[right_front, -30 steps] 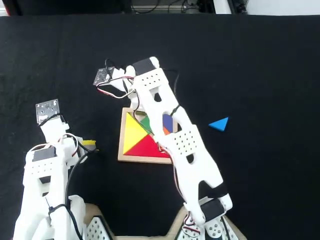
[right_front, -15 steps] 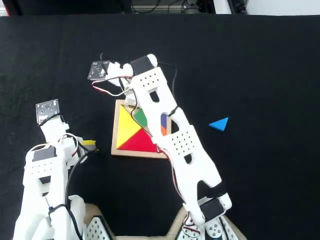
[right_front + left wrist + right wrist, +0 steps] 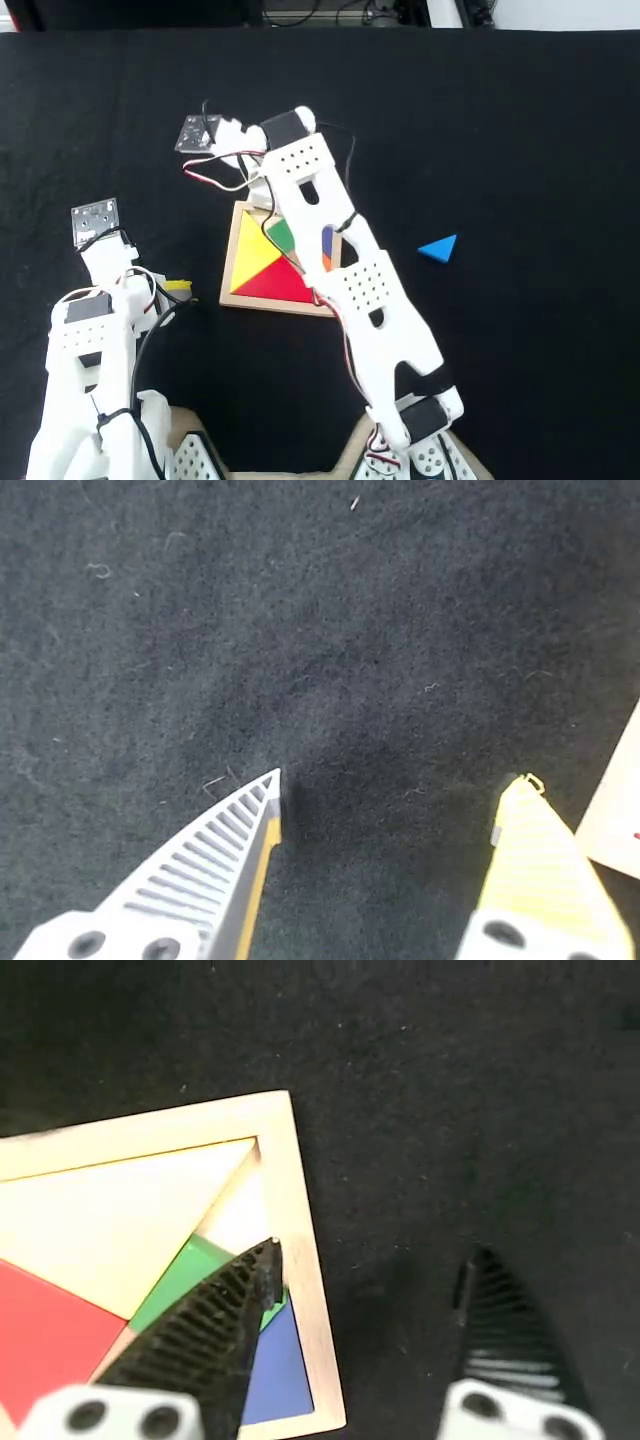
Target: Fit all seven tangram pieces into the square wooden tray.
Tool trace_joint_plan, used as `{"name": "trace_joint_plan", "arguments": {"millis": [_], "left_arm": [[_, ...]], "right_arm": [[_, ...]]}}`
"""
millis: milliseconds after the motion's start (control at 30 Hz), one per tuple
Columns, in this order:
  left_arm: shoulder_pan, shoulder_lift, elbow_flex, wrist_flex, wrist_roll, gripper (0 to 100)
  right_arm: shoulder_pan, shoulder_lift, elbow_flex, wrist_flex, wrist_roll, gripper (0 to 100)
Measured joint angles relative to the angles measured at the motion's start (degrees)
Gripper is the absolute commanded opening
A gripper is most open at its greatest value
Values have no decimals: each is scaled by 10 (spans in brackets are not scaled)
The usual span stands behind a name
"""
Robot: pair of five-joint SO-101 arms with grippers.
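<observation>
noted yellow piece (image 3: pixel 254 251), red piece (image 3: pixel 275 286) and green piece (image 3: pixel 281 236) seated in the tray (image 3: pixel 229 256), blue triangle (image 3: pixel 438 248) loose on the cloth (image 3: pixel 520 150) well apart, so judged unfinished; found right gripper (image 3: pixel 375 1258) spread astride the tray rim, left gripper (image 3: pixel 395 780) spread and empty near it.

A black cloth (image 3: pixel 520 120) covers the whole table, flat and matte, with pale lint (image 3: pixel 100 570) scattered across it up close. Along the far edge runs a dark strip with loose cables (image 3: pixel 330 12), and a white surface (image 3: pixel 570 12) sits at the far corner. The light is even.
</observation>
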Motion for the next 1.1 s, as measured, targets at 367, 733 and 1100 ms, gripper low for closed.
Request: {"name": "trace_joint_plan", "arguments": {"millis": [367,733,1100], "left_arm": [[0,0,0,0,0,332],[0,0,0,0,0,332],[0,0,6,0,0,332]], "right_arm": [[96,-277,287,0,-78,96],[301,-515,723,-118,-77,100],[408,-541,884,-292,78,100]]}}
